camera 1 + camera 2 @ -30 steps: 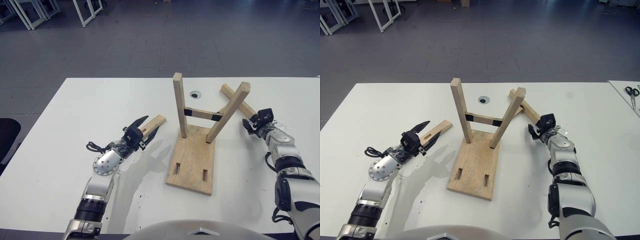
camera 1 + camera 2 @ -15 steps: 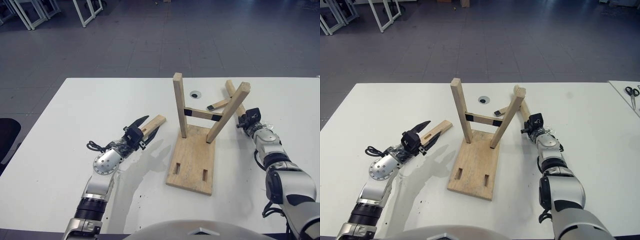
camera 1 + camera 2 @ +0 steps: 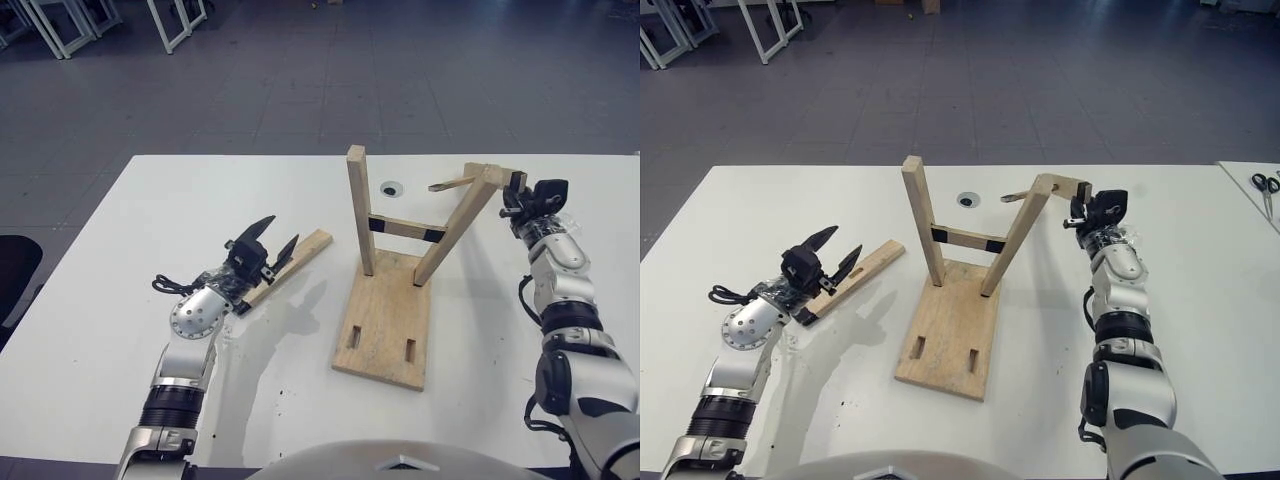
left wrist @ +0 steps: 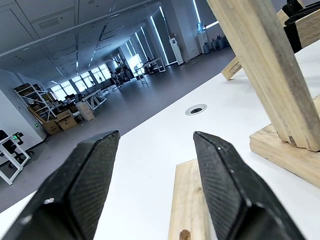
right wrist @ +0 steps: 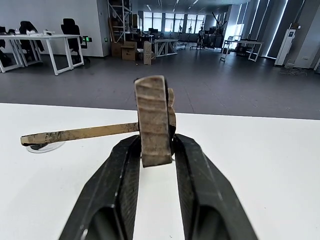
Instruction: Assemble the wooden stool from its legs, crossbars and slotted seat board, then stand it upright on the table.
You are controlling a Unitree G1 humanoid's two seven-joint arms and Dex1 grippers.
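Bare worktop (image 3: 130,260) runs along the left edge and in a strip between the loose leg (image 3: 295,257) and the seat board (image 3: 385,325). At the board's far end, two standing legs (image 3: 359,210) and their crossbar (image 3: 405,229) bar the way. The right pincer (image 5: 154,144), clamped on a third leg (image 5: 152,115), hangs by the tilted leg's top, with open worktop beneath toward the right edge.

The left arm (image 3: 193,318) and right arm (image 3: 562,290) are clad in rounded silver-grey housings joined by black collars. A black cable (image 3: 170,287) is looped at the left wrist. The left gripper (image 4: 156,135) and right gripper (image 5: 155,142) are fitted with tapered black fingers.
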